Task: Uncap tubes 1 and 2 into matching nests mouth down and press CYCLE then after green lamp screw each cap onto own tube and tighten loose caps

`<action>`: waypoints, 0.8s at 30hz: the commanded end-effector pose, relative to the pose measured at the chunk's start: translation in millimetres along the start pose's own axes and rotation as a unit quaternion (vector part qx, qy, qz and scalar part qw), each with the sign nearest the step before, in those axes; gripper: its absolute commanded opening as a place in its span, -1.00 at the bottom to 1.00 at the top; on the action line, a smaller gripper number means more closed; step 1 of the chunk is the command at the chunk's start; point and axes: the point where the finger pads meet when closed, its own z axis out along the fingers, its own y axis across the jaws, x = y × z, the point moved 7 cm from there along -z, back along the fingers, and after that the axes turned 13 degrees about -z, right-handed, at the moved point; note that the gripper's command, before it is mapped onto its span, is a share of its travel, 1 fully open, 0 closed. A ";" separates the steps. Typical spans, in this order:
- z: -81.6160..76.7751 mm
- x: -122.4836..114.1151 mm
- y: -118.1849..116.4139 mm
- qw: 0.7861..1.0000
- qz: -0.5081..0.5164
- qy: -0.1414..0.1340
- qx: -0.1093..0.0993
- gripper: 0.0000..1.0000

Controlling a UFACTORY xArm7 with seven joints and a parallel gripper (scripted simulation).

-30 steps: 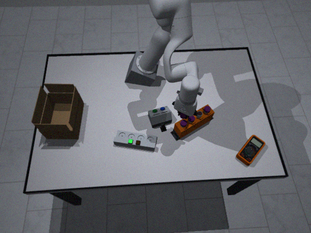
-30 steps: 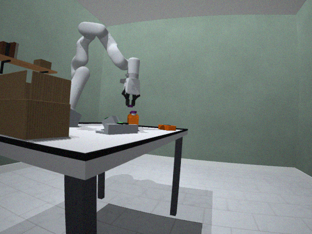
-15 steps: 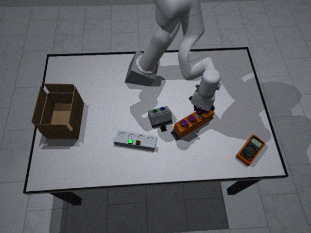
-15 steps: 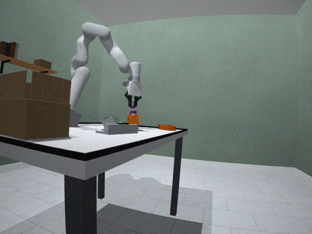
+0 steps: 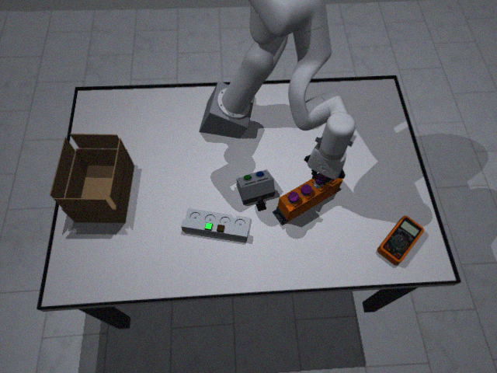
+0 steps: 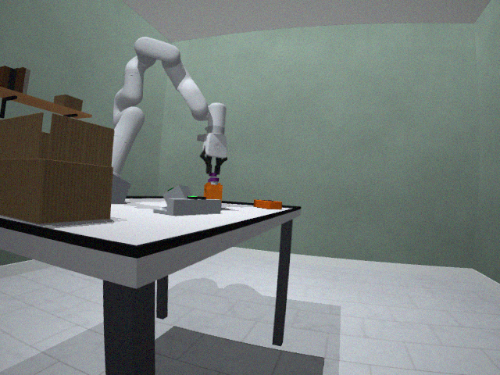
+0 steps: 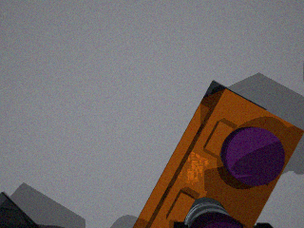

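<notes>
The orange decapping station (image 5: 308,196) lies at an angle right of the table's middle. My gripper (image 5: 321,177) stands upright over its second tube from the far-right end and is shut on a purple cap (image 6: 212,176). In the wrist view the held cap (image 7: 214,221) sits at the top of that tube's grey threaded neck (image 7: 205,209); I cannot tell how far down it is. The end tube beside it wears its purple cap (image 7: 253,156). Two more capped tubes (image 5: 300,193) stand to the left. The cap tray (image 5: 217,224) has empty nests and a lit green lamp (image 5: 208,225).
The grey key housing (image 5: 255,185) with the blue key (image 5: 259,174) and the green key (image 5: 247,176) sits just left of the station. An open cardboard box (image 5: 92,176) stands at the left. An orange multimeter (image 5: 400,239) lies at the front right.
</notes>
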 end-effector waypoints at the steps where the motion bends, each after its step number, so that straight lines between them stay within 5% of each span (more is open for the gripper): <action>1: 11.4 -1.1 1.6 1.000 0.000 -0.001 -0.002 -1.00; 24: 14.9 -1.1 1.6 1.000 0.000 -0.001 -0.002 -1.00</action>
